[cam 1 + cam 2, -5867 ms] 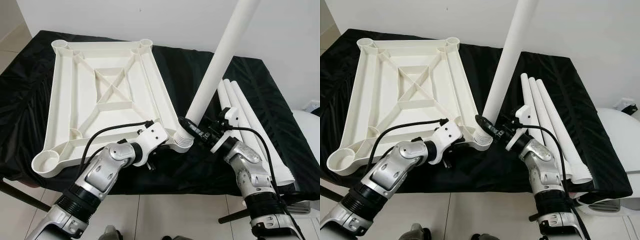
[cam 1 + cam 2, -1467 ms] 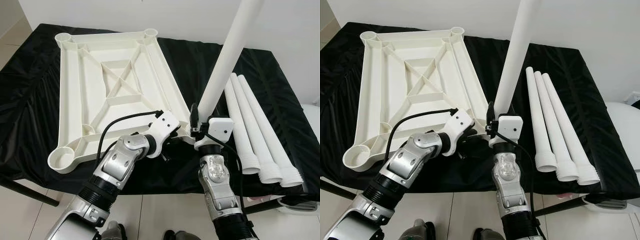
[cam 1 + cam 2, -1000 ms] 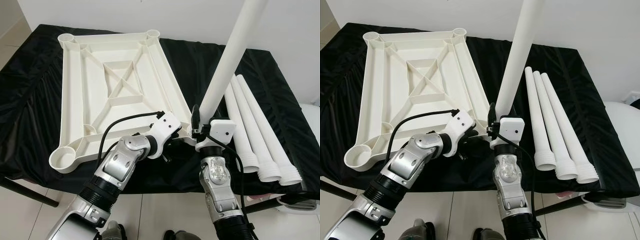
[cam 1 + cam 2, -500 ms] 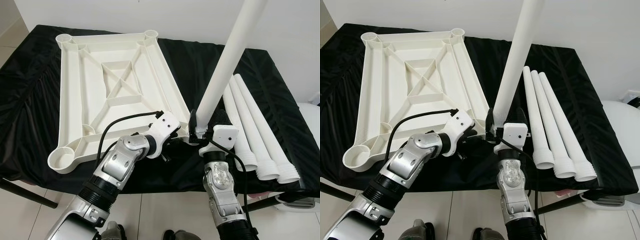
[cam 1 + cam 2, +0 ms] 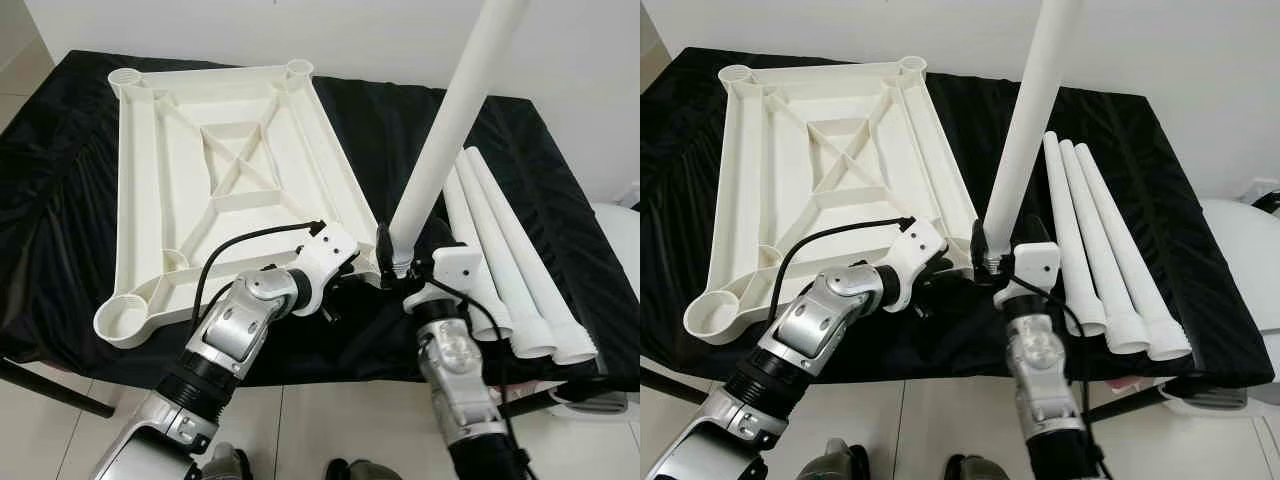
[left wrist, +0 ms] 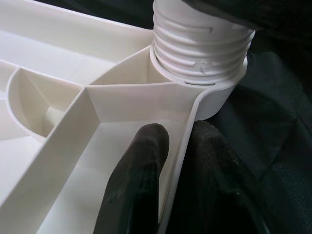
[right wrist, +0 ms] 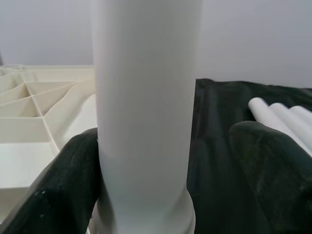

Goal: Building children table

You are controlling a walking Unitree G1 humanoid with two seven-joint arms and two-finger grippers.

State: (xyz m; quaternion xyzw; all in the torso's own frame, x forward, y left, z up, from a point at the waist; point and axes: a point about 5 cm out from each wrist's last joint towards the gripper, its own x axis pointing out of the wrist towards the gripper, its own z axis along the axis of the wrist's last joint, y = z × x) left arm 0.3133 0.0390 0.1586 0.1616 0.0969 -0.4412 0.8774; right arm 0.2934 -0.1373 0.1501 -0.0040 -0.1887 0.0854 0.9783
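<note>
Standing in the tabletop's [image 5: 200, 190] near corner socket, the leg [image 5: 445, 140] sits between the right gripper's [image 5: 992, 262] spread fingers, one touching; the left gripper [image 6: 170, 161] pinches the rim just beside. Threads look exposed, so it could topple or cross-thread

One tabletop [image 5: 215, 190], four legs — one upright [image 5: 445, 130], three lying [image 5: 510, 270].
</note>
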